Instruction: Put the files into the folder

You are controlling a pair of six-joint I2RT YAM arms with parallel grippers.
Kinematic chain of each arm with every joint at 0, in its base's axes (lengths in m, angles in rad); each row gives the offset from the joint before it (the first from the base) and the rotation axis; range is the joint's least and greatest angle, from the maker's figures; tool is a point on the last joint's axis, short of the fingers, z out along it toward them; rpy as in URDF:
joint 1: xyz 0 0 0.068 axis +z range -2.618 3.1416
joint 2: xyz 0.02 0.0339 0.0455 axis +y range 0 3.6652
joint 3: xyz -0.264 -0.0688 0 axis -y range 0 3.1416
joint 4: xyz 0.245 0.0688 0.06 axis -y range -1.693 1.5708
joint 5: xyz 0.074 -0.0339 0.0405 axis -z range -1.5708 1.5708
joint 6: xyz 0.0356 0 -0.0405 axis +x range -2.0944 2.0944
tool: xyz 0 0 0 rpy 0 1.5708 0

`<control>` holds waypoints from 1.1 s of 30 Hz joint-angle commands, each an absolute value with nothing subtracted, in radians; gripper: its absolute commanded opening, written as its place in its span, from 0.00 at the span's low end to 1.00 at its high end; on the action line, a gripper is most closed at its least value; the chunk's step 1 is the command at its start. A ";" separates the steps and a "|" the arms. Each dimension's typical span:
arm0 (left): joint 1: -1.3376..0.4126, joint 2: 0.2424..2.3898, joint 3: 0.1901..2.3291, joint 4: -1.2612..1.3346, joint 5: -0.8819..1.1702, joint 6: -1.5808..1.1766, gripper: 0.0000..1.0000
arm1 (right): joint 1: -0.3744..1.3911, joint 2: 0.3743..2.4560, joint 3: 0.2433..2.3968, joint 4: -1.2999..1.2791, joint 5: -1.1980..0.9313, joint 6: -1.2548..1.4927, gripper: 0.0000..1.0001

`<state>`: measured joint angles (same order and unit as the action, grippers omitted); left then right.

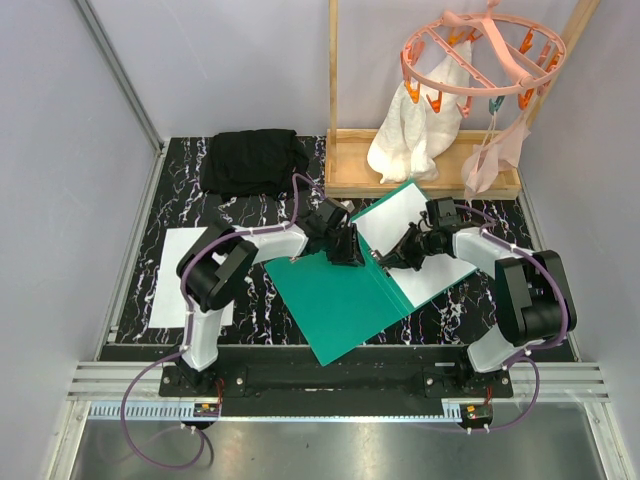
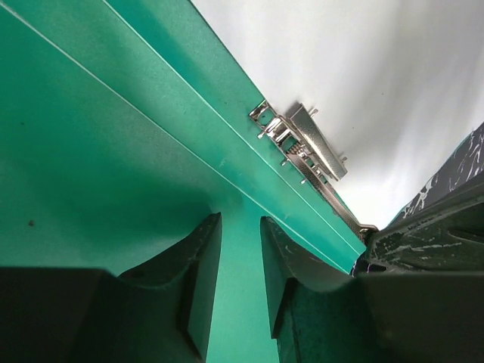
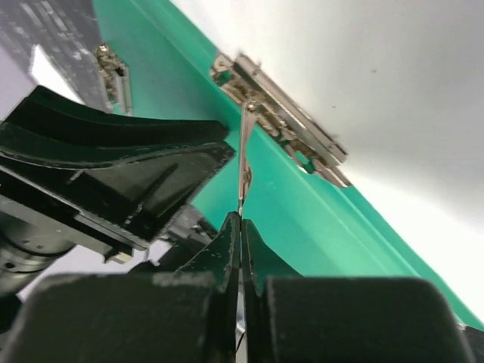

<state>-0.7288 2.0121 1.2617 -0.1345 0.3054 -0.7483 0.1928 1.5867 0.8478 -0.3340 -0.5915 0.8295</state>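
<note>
The teal folder (image 1: 330, 300) lies open at the table's middle. One white sheet (image 1: 415, 235) lies on its right half, beside the metal clip (image 2: 302, 140) at the spine. The second white sheet (image 1: 175, 265) lies flat at the left, partly under my left arm. My left gripper (image 1: 349, 254) is at the spine from the left; its jaws (image 2: 240, 221) stand a little apart, empty, over the green inside. My right gripper (image 1: 389, 262) comes from the right and is shut (image 3: 240, 221) on the clip's thin metal lever (image 3: 245, 151), which stands upright.
A folded black cloth (image 1: 253, 160) lies at the back left. A wooden tray (image 1: 350, 178) with an upright frame stands at the back right, with a pink clip hanger (image 1: 480, 50) and pale garments (image 1: 412, 135) above it. The two grippers are very close together.
</note>
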 commanded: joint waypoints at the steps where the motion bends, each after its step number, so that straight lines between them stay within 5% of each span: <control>1: -0.712 2.002 1.232 -0.173 0.267 -0.718 0.32 | 0.195 1.594 0.911 -0.509 -0.410 0.660 0.00; 6: -0.680 2.005 1.197 -0.215 0.262 -0.723 0.28 | 0.196 1.620 0.953 -0.638 -0.195 0.562 0.00; 33: -0.666 1.977 1.192 -0.224 0.273 -0.680 0.26 | 0.290 1.864 1.063 -0.703 0.069 0.569 0.00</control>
